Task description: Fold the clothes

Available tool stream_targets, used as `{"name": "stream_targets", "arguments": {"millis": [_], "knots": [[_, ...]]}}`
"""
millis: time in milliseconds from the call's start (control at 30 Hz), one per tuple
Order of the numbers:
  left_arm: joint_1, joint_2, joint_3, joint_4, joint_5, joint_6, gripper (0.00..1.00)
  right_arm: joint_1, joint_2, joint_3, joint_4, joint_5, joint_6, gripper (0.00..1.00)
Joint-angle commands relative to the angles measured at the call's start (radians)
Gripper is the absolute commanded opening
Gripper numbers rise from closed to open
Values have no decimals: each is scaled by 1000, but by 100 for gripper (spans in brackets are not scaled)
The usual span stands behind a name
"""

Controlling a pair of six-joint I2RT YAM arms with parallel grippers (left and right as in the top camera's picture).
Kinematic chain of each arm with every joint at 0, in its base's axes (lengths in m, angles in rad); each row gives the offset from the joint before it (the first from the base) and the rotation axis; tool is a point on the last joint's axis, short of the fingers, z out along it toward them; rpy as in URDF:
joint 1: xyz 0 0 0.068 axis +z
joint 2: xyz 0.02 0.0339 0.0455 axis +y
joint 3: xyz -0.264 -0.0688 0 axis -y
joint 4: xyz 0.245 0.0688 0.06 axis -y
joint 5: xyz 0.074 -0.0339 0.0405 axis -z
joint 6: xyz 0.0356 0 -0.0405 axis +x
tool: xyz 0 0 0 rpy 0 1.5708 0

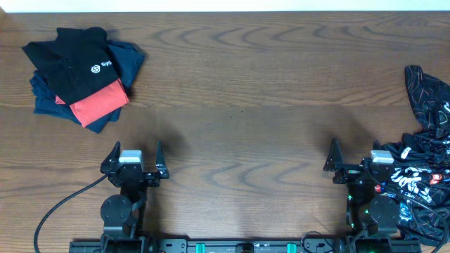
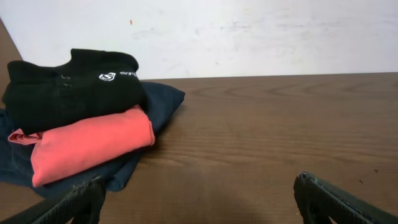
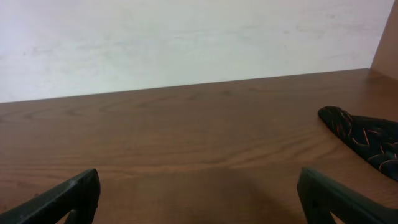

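Observation:
The black jersey [image 1: 424,153] with copper lines and white and red lettering lies crumpled at the table's right edge, partly out of the overhead view. One corner of it shows in the right wrist view [image 3: 364,138]. My right gripper [image 1: 355,155] is open and empty just left of the jersey, near the front edge; its fingers show in the right wrist view [image 3: 198,190]. My left gripper [image 1: 135,156] is open and empty at the front left; its fingers show in the left wrist view [image 2: 198,193].
A stack of folded garments sits at the back left: a plain black top with a small white logo [image 1: 79,60] on coral-red [image 1: 100,103] and navy [image 1: 49,97] pieces. It also shows in the left wrist view [image 2: 74,87]. A black cable [image 1: 60,204] runs by the left arm.

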Motion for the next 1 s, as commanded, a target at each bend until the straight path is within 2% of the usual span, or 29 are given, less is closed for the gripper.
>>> {"name": "stream_targets", "arguments": {"millis": [0,633,767,833,967], "knots": [[4,-7,-30,-16,-8,3,98,-6,-6,-1,-5,-3,-14,99],[4,-7,-30,-14,-8,3,98,-6,-6,-1,-5,-10,-13,99],[4,-7,-30,-18,-8,1,98,-6,-6,-1,6,-59,41,99],[4,-6,-30,-14,-8,-14,98,-6,-6,-1,8,-114,63,99],[4,-5,-6,-61,31,-170,98,-7,-1,39,-80,-152,63,99]]}}
